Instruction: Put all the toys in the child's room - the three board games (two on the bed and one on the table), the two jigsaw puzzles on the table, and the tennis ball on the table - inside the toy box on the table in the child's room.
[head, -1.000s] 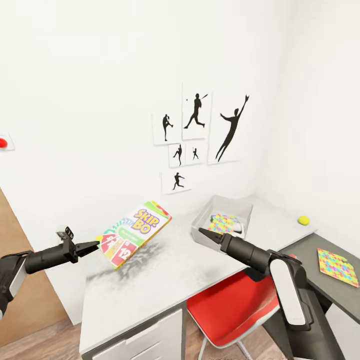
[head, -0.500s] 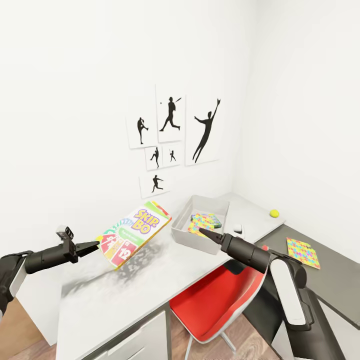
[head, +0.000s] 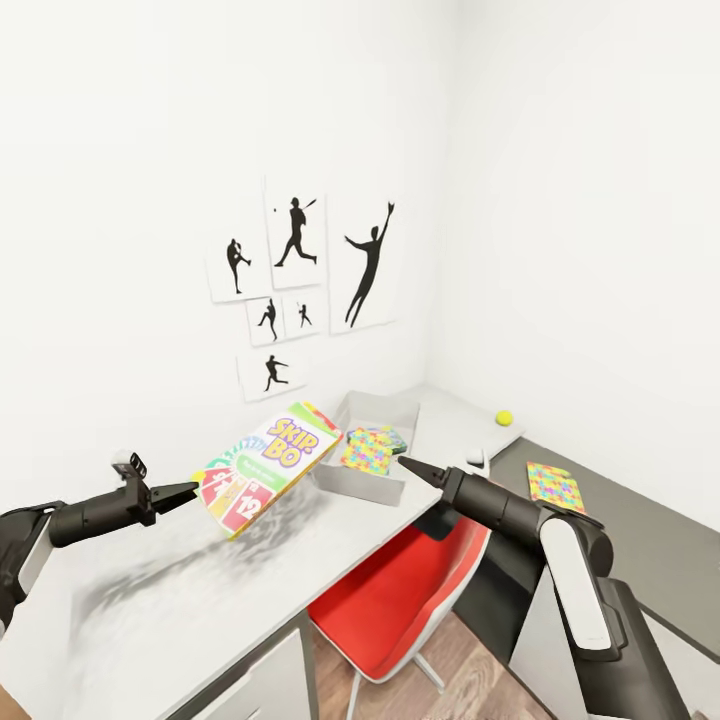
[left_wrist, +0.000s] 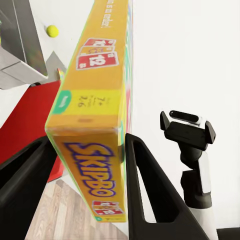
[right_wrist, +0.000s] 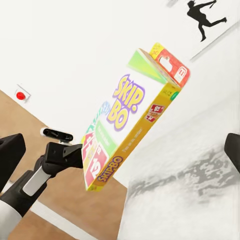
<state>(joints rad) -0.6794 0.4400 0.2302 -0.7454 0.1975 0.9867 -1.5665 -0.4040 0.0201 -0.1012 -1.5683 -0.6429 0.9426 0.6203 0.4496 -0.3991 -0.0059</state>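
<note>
Our left gripper (head: 190, 490) pinches the SKIP-BO box (head: 268, 467) by its end, above the table (head: 180, 610); toy box (head: 367, 482) at 2 o'clock. Looks light, stiff card, likely slick. Right gripper (head: 405, 464) open and empty.

I am looking into a corner where two plain white walls (head: 560, 200) are meeting. A cluster of white posters with black athlete silhouettes (head: 300, 290) is hanging on the left wall. A red moulded chair on a pale metal base (head: 400, 600) is sitting tucked under the desk, over a brown wood-plank floor (head: 470, 680). White drawer fronts (head: 255, 690) are showing below the desk edge. Soft, even light is filling the room, and mottled grey shadow is lying on the desk top.
</note>
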